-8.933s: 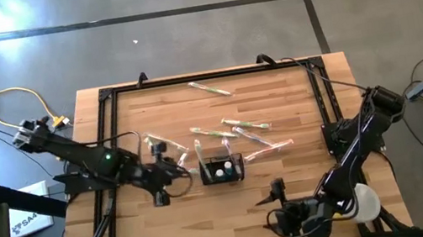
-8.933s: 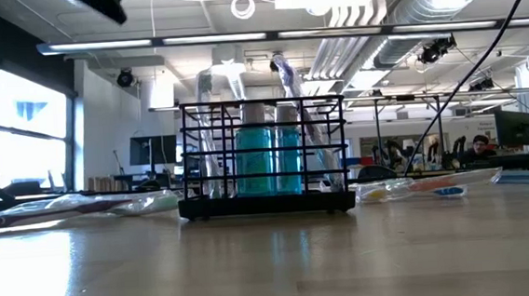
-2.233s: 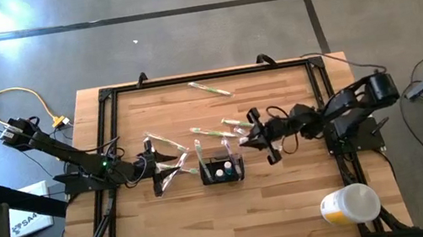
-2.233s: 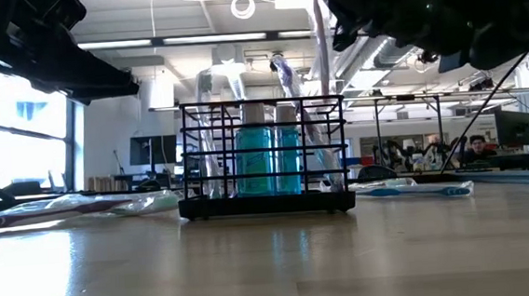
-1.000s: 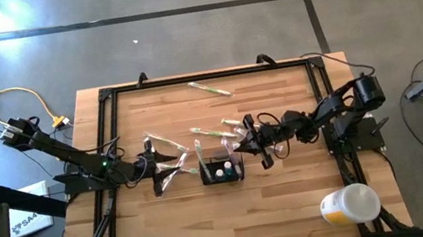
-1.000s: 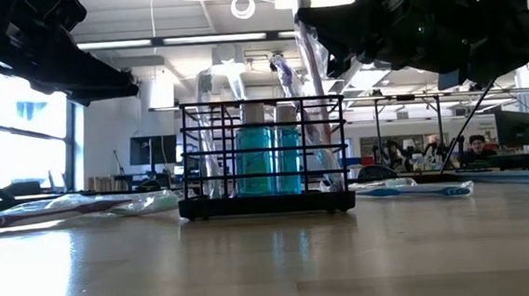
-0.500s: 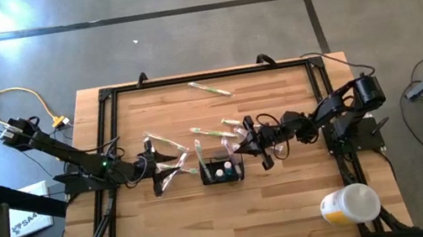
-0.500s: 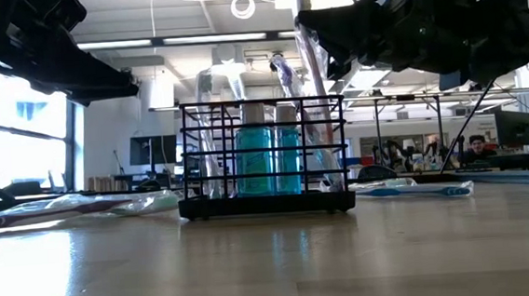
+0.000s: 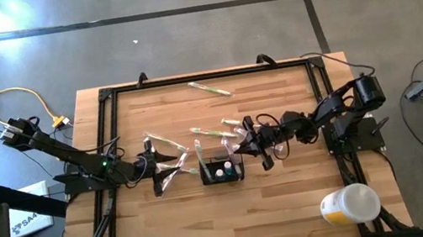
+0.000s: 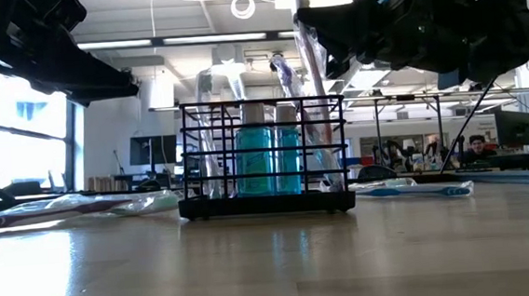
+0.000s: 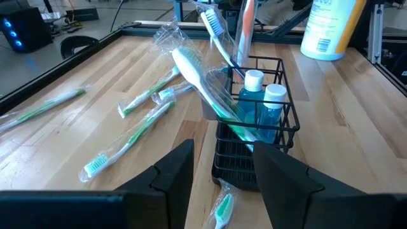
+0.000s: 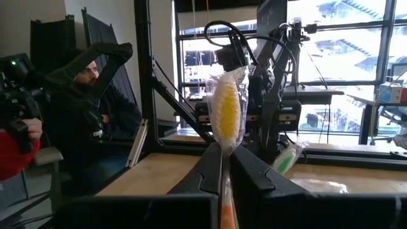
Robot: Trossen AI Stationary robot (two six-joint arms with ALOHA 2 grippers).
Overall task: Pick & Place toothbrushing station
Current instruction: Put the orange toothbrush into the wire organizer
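The right tool (image 9: 251, 140) is closed narrowly on a wrapped toothbrush (image 12: 226, 111), with the orange handle pinched between its fingers (image 12: 210, 172) and the yellow head held upward in clear plastic. It is poised just beside the right edge of the toothbrushing station (image 9: 221, 170), the black wire caddy standing on the wooden table (image 9: 186, 225) a little in front of centre.

Compared with two seconds ago, the right arm has been brought leftward from beside the loose brushes to the caddy's rim, and over the last half second hardly any motion is seen. It is judged that the brush is being lowered into the caddy and that release has not yet been made. The white-and-yellow cup (image 9: 351, 203) is standing near the front right corner.

The left tool (image 9: 153, 165) is held partly open and empty, hovering left of the caddy and unchanged over the last two seconds.

In the low view, two blue bottles (image 10: 267, 157) and wrapped brushes already standing upright in the caddy are shown, which the high view reduces to white caps. The left wrist view reveals the loose green toothbrushes (image 11: 130, 137) scattered on the table beyond. In the right wrist and low views, a seated person (image 12: 95, 121) is seen beyond the table.
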